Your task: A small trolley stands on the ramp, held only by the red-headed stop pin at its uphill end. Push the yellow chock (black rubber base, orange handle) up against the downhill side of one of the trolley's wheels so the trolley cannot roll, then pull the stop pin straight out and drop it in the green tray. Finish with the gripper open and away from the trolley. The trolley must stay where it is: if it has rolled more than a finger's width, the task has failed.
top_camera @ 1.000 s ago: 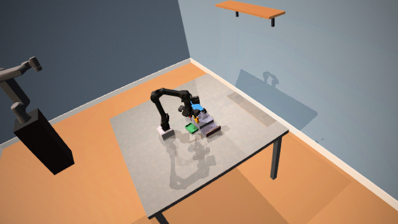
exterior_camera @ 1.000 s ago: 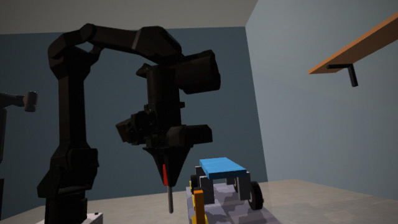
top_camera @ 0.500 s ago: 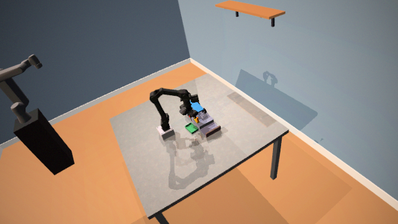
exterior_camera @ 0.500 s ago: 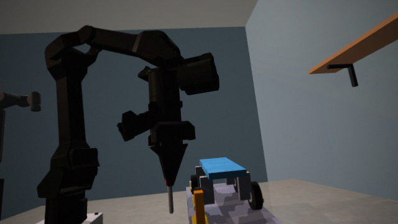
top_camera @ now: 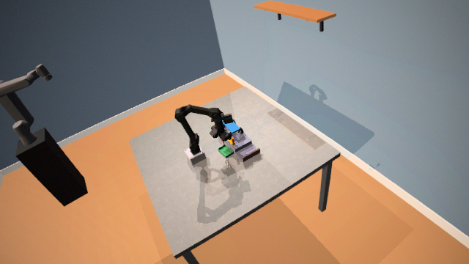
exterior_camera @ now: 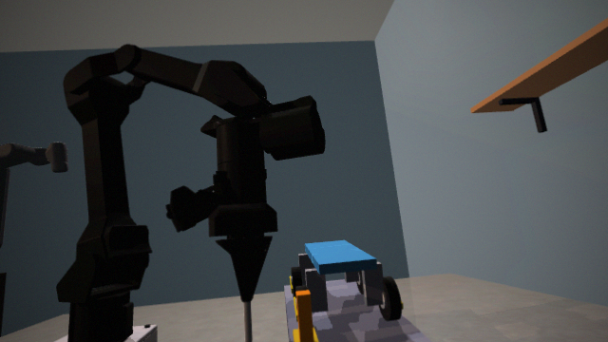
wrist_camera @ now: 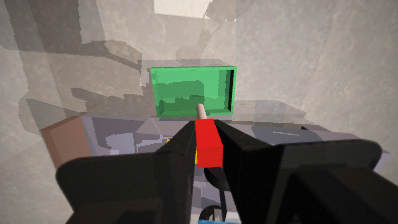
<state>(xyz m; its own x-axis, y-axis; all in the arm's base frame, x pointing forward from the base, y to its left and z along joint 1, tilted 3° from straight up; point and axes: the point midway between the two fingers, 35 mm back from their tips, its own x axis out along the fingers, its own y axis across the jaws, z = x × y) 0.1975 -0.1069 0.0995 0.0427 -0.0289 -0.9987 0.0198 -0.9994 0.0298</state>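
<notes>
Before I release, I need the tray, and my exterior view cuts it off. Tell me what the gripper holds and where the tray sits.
Observer: In the wrist view, the gripper is shut on the red head of the stop pin.
Operator: Now place the tray.
Observer: In the wrist view, the green tray lies just past the pin's tip, which overlaps its near edge.
Operator: Give its spot on the table.
Observer: In the top view, it sits beside the ramp, on the arm's base side.
</notes>
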